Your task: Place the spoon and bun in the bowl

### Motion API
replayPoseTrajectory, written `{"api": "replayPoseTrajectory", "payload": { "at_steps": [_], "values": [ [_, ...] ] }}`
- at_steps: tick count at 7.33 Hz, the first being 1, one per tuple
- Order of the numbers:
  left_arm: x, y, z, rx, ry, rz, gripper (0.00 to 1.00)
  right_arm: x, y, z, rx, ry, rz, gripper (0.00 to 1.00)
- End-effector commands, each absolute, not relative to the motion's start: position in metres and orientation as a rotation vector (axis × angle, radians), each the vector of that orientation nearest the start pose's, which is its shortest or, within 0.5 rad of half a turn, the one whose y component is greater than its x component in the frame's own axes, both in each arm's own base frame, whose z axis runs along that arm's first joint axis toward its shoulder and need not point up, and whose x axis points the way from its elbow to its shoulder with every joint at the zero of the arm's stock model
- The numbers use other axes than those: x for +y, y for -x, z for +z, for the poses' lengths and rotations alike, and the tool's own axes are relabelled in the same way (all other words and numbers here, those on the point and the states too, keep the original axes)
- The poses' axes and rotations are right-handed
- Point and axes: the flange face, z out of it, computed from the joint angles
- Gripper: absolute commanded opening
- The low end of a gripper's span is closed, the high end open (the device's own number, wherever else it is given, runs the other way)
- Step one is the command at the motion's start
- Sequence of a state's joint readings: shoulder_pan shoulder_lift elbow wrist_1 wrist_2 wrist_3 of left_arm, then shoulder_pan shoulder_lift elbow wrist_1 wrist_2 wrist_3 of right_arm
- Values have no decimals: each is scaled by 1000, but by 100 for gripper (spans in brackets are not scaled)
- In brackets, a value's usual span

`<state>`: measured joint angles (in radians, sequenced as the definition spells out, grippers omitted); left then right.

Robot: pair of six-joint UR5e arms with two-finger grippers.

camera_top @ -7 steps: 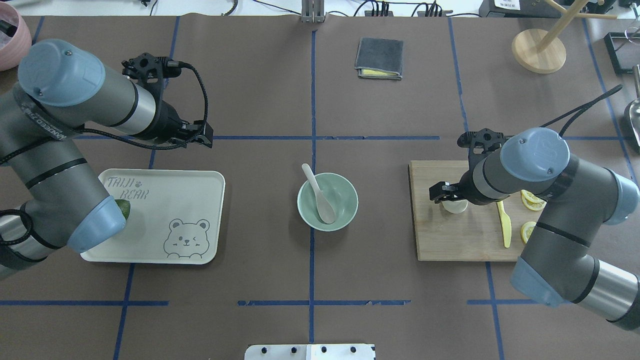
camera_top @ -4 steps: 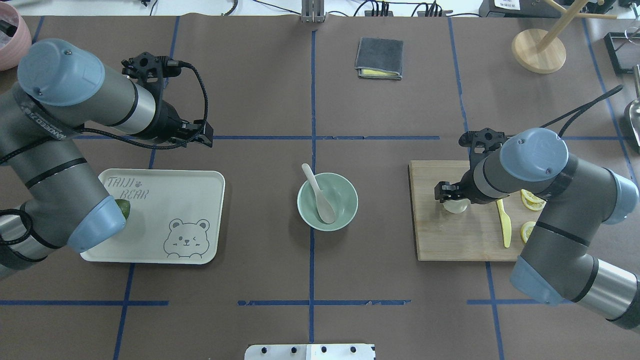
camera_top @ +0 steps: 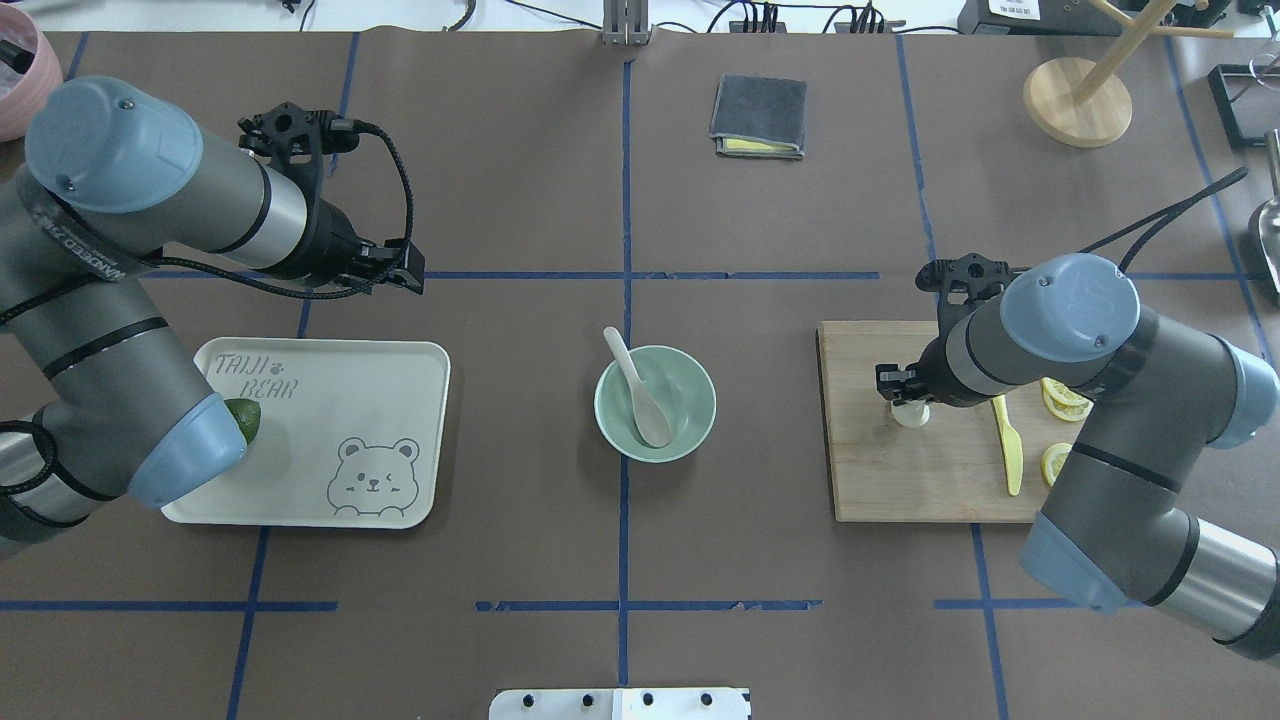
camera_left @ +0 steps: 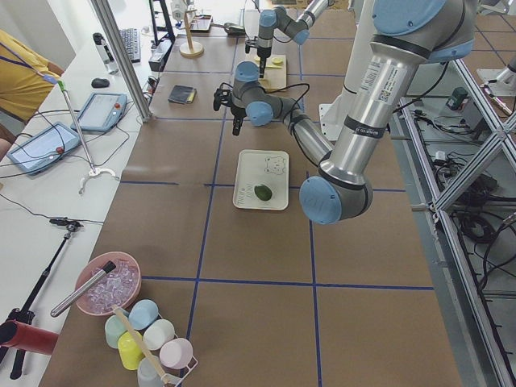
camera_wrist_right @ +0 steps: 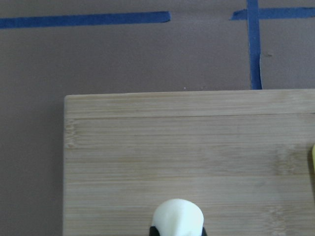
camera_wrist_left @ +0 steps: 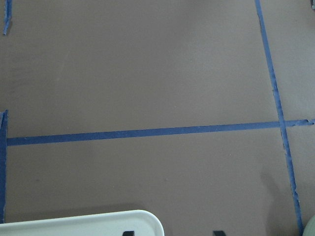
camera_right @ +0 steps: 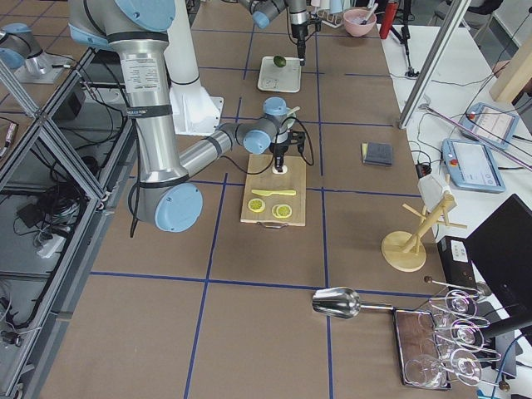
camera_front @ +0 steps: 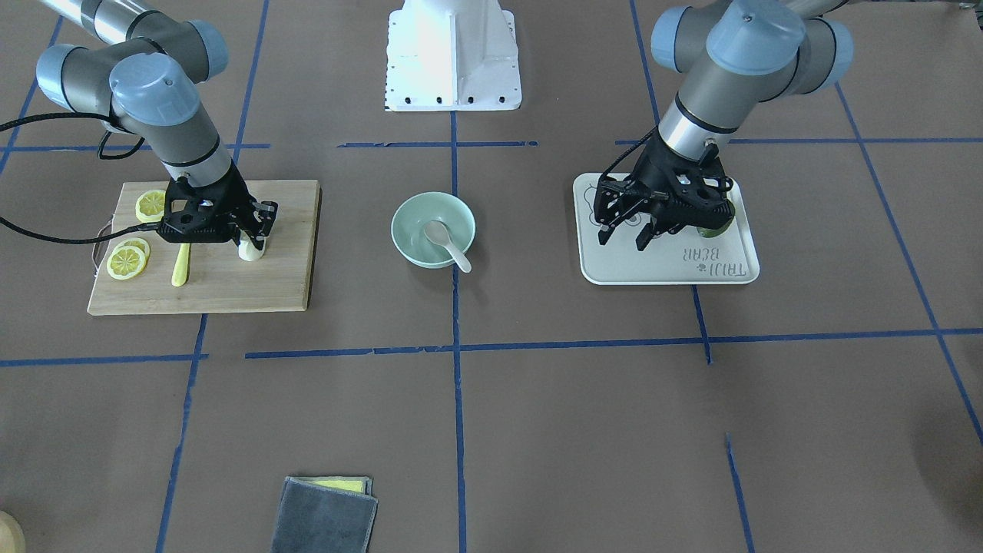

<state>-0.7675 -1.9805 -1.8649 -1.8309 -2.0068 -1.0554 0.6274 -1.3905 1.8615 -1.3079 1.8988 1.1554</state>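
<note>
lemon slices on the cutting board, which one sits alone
The lemon slice at the robot-side edge of the cutting board lies by itself; the other two slices overlap each other beside the yellow knife.

Brown paper-covered table (camera_top: 500,150) with blue tape (camera_top: 650,275) grid

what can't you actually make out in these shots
- Grip on the small white dome-shaped bun: the right gripper straddles it, but its wrist covers the contact overhead, and the right wrist view's bottom edge cuts it off.
- Round green fruit on the white bear-print tray: the left arm's elbow hides half overhead; the left gripper hides most in the front view.
- Yellow lemon slices: partly under the right arm overhead.
</note>
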Motion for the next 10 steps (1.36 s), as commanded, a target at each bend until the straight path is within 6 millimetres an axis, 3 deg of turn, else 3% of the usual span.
{"api": "replayPoseTrajectory", "payload": {
  "at_steps": [1,3,4,5,6,7,9,10],
  "values": [
    [-479,-357,259,1013,-259,-22,62,-415,396,363,-847,-128,76,35],
    [-469,-336,267,1013,-266,-31,62,-421,433,270,-966,-73,235,37],
    [-469,-335,269,1010,-264,-33,62,-407,465,218,-1007,-38,283,37],
    [-470,-333,269,1010,-264,-38,62,-395,499,179,-1038,-36,345,39],
    [-470,-333,269,1010,-265,-36,62,-387,535,166,-1029,-49,385,41],
    [-470,-333,269,1011,-266,-36,62,-390,545,170,-1012,-54,393,44],
    [-470,-333,269,1011,-265,-37,62,-388,543,205,-962,-43,385,49],
    [-470,-333,269,1010,-264,-38,62,-387,543,211,-955,-41,385,54]
  ]
}}
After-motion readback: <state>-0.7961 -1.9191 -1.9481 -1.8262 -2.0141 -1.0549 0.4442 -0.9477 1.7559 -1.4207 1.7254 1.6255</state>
